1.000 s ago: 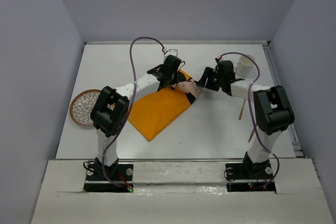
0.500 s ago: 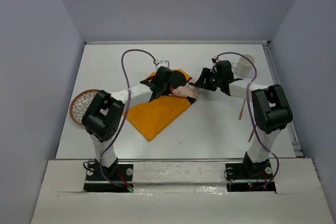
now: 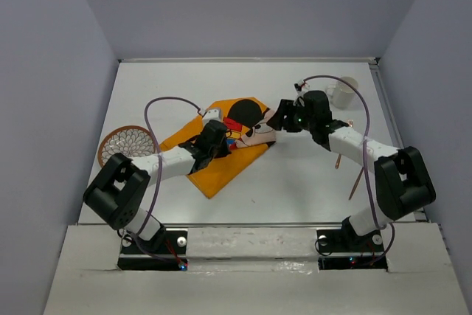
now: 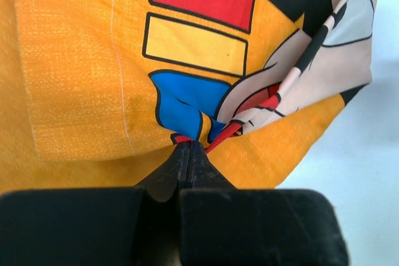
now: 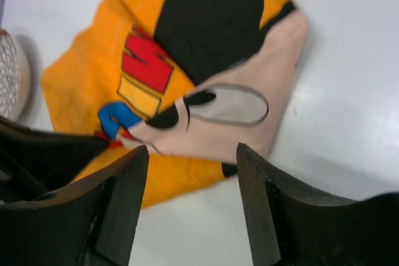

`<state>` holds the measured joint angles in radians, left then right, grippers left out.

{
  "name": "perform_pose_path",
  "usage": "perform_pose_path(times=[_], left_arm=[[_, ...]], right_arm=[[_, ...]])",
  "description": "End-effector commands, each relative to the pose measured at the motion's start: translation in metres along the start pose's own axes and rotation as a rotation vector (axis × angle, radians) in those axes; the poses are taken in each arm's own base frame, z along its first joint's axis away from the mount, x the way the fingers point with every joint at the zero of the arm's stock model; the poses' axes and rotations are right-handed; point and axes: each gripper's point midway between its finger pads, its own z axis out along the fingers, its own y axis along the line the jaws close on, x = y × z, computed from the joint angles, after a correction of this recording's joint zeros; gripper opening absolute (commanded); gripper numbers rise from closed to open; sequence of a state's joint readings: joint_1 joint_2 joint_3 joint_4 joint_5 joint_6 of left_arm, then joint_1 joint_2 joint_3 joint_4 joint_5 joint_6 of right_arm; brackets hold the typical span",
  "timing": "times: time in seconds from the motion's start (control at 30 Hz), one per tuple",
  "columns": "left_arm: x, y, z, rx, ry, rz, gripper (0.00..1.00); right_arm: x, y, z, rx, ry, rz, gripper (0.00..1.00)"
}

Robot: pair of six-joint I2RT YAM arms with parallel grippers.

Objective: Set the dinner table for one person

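The orange cartoon-mouse placemat (image 3: 221,154) lies partly folded on the white dinner table (image 3: 295,182), its printed face showing at the far right. My left gripper (image 3: 219,140) is shut, pinching a fold of the placemat; the left wrist view shows the tips (image 4: 190,149) closed on the bunched cloth (image 4: 81,60). My right gripper (image 3: 280,118) is open and empty, hovering over the placemat's right corner. In the right wrist view its jaws (image 5: 190,149) straddle the mat's near edge (image 5: 206,29) without touching it.
A patterned round plate (image 3: 122,149) sits at the left, also in the right wrist view (image 5: 9,73). A white mug (image 3: 341,91) stands at the far right. Two thin brown sticks (image 3: 339,154) (image 3: 356,178) lie on the right side.
My left gripper has pulled back toward the near left with the cloth, folding the mat over and exposing more of the print. My right gripper stays near the mat's right corner.
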<state>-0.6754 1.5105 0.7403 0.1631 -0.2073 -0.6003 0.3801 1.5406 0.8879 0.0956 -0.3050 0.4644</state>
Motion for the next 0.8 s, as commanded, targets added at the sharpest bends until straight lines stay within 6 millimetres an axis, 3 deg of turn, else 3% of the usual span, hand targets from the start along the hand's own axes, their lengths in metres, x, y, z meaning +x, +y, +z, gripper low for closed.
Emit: perform_pose_path(times=[0.0, 0.1, 0.17, 0.2, 0.23, 0.33, 0.37, 0.4, 0.43, 0.47, 0.5, 0.57, 0.63, 0.77], left_arm=[[-0.004, -0.006, -0.01, 0.048, -0.053, -0.053, 0.0], [0.001, -0.001, -0.014, 0.045, -0.058, -0.051, 0.0], [0.003, 0.001, -0.016, 0.05, -0.062, -0.054, 0.0], [0.004, 0.001, -0.017, 0.055, -0.063, -0.057, 0.0], [0.006, 0.002, -0.017, 0.054, -0.062, -0.056, 0.0], [0.007, 0.004, -0.018, 0.058, -0.065, -0.054, 0.0], [0.008, 0.004, -0.018, 0.06, -0.065, -0.053, 0.0], [0.008, 0.005, -0.018, 0.059, -0.066, -0.052, 0.0], [0.009, 0.006, -0.018, 0.06, -0.067, -0.052, 0.0], [0.009, 0.005, -0.018, 0.064, -0.07, -0.052, 0.0], [0.01, 0.006, -0.018, 0.064, -0.068, -0.047, 0.0], [0.01, 0.006, -0.017, 0.064, -0.068, -0.042, 0.0], [0.009, 0.005, -0.018, 0.068, -0.07, -0.042, 0.0], [0.006, 0.004, -0.02, 0.071, -0.083, -0.037, 0.0]], right_arm=[[-0.07, 0.008, 0.009, 0.043, -0.135, -0.15, 0.66], [-0.081, 0.007, 0.033, 0.032, -0.108, -0.214, 0.67], [-0.091, 0.003, 0.06, 0.031, -0.075, -0.259, 0.67], [-0.082, -0.001, 0.078, -0.004, -0.031, -0.29, 0.67], [-0.103, 0.009, 0.084, -0.023, -0.068, -0.309, 0.68], [-0.107, 0.0, 0.115, -0.011, -0.013, -0.324, 0.78], [-0.093, -0.012, 0.125, 0.009, 0.025, -0.309, 0.8], [-0.109, -0.004, 0.131, -0.014, -0.004, -0.321, 0.8], [-0.092, -0.015, 0.149, -0.023, 0.046, -0.309, 0.82], [-0.089, -0.016, 0.157, -0.033, 0.064, -0.309, 0.82], [-0.104, -0.007, 0.163, -0.058, 0.043, -0.317, 0.82], [-0.091, -0.018, 0.178, -0.047, 0.084, -0.288, 0.82], [-0.093, -0.016, 0.184, -0.059, 0.081, -0.272, 0.82], [-0.077, -0.017, 0.197, -0.105, 0.121, -0.22, 0.78]])
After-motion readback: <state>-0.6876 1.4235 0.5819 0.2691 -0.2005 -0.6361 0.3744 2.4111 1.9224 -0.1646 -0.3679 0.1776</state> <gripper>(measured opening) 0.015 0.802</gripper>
